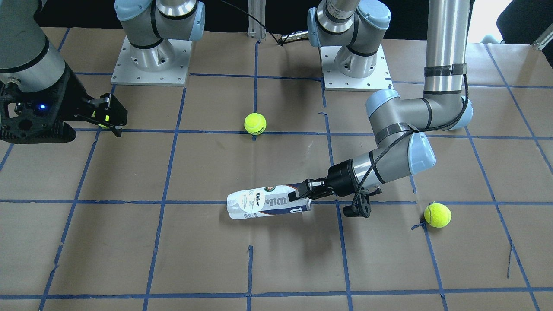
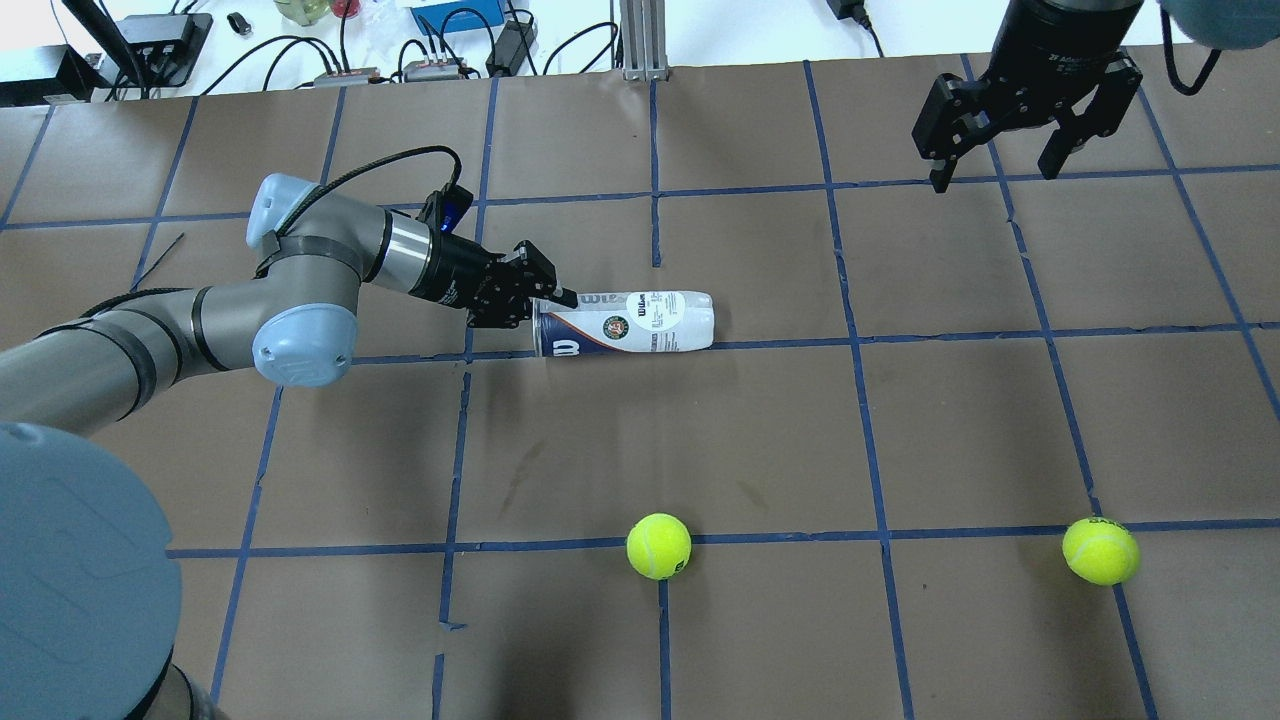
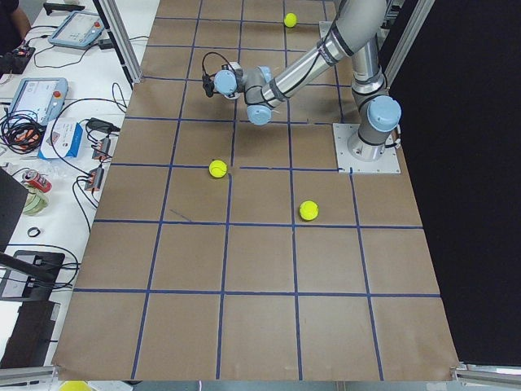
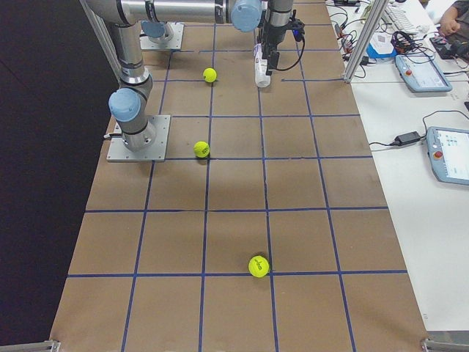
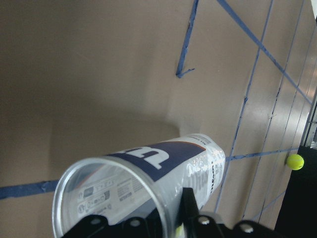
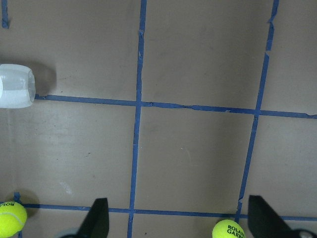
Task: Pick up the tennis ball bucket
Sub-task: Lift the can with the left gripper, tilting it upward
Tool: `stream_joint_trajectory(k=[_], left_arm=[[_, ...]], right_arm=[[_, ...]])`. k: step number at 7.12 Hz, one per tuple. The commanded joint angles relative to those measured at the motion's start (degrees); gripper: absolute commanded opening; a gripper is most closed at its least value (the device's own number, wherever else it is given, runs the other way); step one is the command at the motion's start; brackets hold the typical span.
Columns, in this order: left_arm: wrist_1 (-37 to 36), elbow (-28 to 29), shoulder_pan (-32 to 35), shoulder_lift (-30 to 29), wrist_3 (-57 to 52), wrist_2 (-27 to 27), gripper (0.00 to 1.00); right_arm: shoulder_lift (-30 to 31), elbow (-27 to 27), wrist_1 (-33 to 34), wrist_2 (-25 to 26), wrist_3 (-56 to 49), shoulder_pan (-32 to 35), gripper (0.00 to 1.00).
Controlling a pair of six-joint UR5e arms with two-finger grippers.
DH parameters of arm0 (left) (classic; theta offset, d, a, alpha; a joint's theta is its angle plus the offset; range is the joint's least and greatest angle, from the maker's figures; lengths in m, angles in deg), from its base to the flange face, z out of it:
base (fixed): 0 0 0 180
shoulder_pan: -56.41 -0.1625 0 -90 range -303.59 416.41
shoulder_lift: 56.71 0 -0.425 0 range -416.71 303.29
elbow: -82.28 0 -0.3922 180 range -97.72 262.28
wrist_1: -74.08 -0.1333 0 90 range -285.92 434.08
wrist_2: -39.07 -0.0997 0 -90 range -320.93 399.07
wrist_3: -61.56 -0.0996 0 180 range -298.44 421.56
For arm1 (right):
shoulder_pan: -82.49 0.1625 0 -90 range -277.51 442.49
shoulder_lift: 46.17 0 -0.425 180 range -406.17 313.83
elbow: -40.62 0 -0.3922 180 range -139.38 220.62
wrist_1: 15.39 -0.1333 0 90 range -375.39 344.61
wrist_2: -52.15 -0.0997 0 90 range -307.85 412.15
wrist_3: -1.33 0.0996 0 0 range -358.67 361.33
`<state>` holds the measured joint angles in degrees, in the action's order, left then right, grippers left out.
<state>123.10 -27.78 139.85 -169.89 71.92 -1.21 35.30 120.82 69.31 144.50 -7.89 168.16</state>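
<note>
bucket: tennis ball bucket (image 2: 640,322), clear, white/dark-blue Wilson label, lying on its side
left gripper (image 2: 550,300): pinching bucket's open rim
right gripper (image 2: 995,178): wide, well apart from bucket

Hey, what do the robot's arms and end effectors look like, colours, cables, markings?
The left arm and right arm are silver-grey tubes with pale blue joint caps and black bands. A black cable is strapped along the left one. The left end effector and right end effector are black, two-fingered; a blue light glows by the right one.
</note>
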Motion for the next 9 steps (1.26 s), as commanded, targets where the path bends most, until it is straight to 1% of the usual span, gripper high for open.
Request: stream_joint_trajectory(k=[1,2,3,4,5,6,7,8,9], left_arm=[[0.20,2.12,0.76,3.56,11.06,0.20,0.08],[0.20,4.48,1.64,4.01,15.44,0.20,0.08],[1.42,8.94,2.17,3.93,18.97,-0.41,0.07],[6.05,14.38,2.52,3.58,19.18,-2.24,0.05],[11.92,22.01,4.96,3.58,18.48,-13.66,0.05],[16.33,28.17,9.16,3.05,17.87,-23.95,0.05],[21.51,34.76,12.51,1.66,15.86,-32.93,0.02],[28.26,39.87,14.28,-0.62,8.62,-41.81,0.01],[31.46,43.14,17.00,-2.64,4.54,-48.95,0.01]], right_arm=[[0.18,0.57,-0.50,0.11,-0.01,0.02,1.00],[0.71,0.40,-1.46,-1.63,0.34,0.54,1.00],[0.97,0.92,-2.34,-1.82,-0.35,0.11,1.00],[2.54,0.84,-2.70,-0.78,0.16,0.37,1.00],[2.38,0.93,-2.35,-0.86,0.34,-0.07,1.00],[3.25,0.84,-2.96,-1.38,0.17,-0.33,1.00],[4.13,0.58,-2.88,-1.91,0.17,0.19,1.00],[4.40,0.57,-2.88,-2.00,0.77,0.45,1.00],[3.53,0.40,0.08,-1.83,1.48,0.72,1.00]])
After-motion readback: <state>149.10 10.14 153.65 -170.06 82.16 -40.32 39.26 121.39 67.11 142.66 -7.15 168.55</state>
